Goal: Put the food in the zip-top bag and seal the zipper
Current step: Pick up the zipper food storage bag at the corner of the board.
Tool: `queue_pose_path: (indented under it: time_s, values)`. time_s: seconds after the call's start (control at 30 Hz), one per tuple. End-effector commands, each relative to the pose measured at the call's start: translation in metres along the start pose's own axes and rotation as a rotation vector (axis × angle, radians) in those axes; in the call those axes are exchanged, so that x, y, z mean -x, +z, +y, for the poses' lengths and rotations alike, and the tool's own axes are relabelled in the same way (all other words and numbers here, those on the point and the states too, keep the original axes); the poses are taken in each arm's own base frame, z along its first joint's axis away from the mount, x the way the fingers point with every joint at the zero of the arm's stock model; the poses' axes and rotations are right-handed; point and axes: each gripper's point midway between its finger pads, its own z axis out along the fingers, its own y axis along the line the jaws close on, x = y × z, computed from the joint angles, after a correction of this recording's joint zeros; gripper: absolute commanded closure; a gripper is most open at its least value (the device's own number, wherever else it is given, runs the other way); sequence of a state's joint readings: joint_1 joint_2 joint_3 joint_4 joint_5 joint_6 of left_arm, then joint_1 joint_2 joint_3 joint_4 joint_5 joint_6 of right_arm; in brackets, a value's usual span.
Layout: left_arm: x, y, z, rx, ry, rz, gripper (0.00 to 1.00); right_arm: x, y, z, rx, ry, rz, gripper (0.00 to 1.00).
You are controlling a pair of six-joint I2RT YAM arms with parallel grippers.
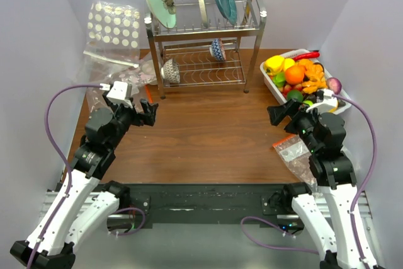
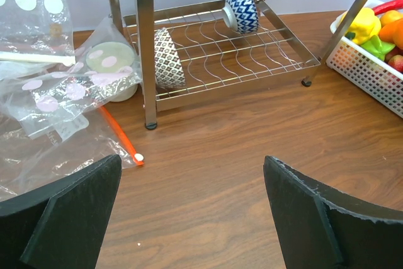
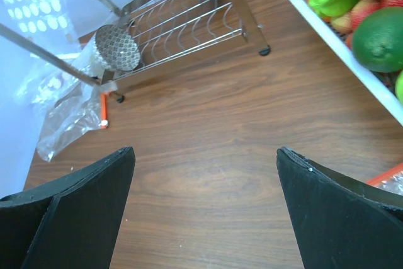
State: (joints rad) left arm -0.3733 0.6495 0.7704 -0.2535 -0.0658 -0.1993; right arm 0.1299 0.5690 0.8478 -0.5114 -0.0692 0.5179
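The food [image 1: 294, 74] is a heap of glossy toy fruits and vegetables in a white basket [image 1: 268, 77] at the right rear; a yellow pepper [image 2: 364, 24] and a dark green lime [image 3: 380, 47] show in the wrist views. The clear zip-top bag [image 2: 38, 155] lies crumpled and flat at the left by the rack's leg. Its orange-red zipper [image 2: 118, 135] ends in a white slider [image 2: 138, 156]. My left gripper [image 2: 192, 162] hangs open over bare wood just right of the zipper. My right gripper [image 3: 205, 152] is open too, left of the basket, holding nothing.
A metal dish rack [image 1: 201, 42] with plates and two bowls stands at the back centre. A clear bag with white dots [image 1: 113, 24] leans at the back left. A second clear zip-top bag lies under the right arm.
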Motion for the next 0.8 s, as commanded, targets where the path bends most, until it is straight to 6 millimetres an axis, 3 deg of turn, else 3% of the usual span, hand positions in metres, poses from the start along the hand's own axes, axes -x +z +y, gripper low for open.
queue_pose_path:
  time_s: [0.0, 0.23, 0.33, 0.4, 0.57, 0.67, 0.77]
  values:
    - [0.011, -0.002, -0.003, -0.016, -0.016, -0.038, 0.0, 0.013, -0.008, -0.006, -0.057, 0.018, -0.047, 0.01]
    - [0.011, -0.001, -0.005, -0.028, -0.019, -0.035, 0.0, -0.001, -0.005, -0.025, -0.173, 0.095, 0.007, 0.04]
    - [0.011, 0.0, -0.005, -0.032, -0.019, -0.036, 0.0, -0.023, -0.003, -0.04, -0.256, 0.181, 0.071, 0.04]
    - [0.011, 0.0, -0.004, -0.035, -0.021, -0.035, 0.0, -0.041, -0.005, -0.053, -0.32, 0.187, 0.128, 0.06]
    - [0.012, -0.002, -0.006, -0.052, -0.028, -0.038, 0.0, -0.074, -0.015, -0.112, -0.643, 0.133, 0.247, 0.06]
    - [0.011, -0.002, -0.007, -0.059, -0.03, -0.039, 0.0, -0.091, -0.013, -0.134, -0.761, 0.116, 0.302, 0.08]
    - [0.012, -0.002, -0.009, -0.072, -0.033, -0.041, 0.0, -0.105, 0.002, -0.142, -0.774, 0.119, 0.324, 0.11]
